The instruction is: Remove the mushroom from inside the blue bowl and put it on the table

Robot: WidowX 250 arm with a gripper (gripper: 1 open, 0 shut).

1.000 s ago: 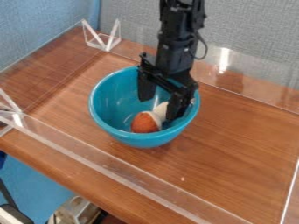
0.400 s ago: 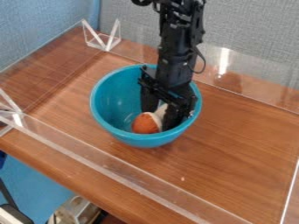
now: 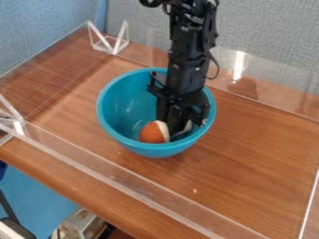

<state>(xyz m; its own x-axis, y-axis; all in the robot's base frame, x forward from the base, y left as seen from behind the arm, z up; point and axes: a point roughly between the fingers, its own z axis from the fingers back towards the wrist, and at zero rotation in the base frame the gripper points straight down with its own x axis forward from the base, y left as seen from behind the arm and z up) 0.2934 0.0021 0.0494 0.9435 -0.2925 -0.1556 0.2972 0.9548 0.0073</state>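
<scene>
Compared with a second ago, the gripper [image 3: 171,124] is sitting lower inside the bowl [image 3: 118,110] and its jaws, spread wide then, are now drawn in close together. Going from left to right: a clear acrylic wall [image 3: 37,63] is running along the left edge of the table [image 3: 249,149], with a small clear bracket [image 3: 110,39] at the far corner. At the centre, the turquoise bowl is resting on the brown wood. The mushroom [image 3: 153,132] is lying inside it, near the centre of the bottom, orange cap facing the camera. The black arm [image 3: 189,47] is reaching straight down into the bowl, its fingers pressing against the mushroom's right side. The jaws seem to be closing on the stem, though the cap is hiding the contact, so a firm grip cannot be confirmed. The mushroom is not lifted.
</scene>
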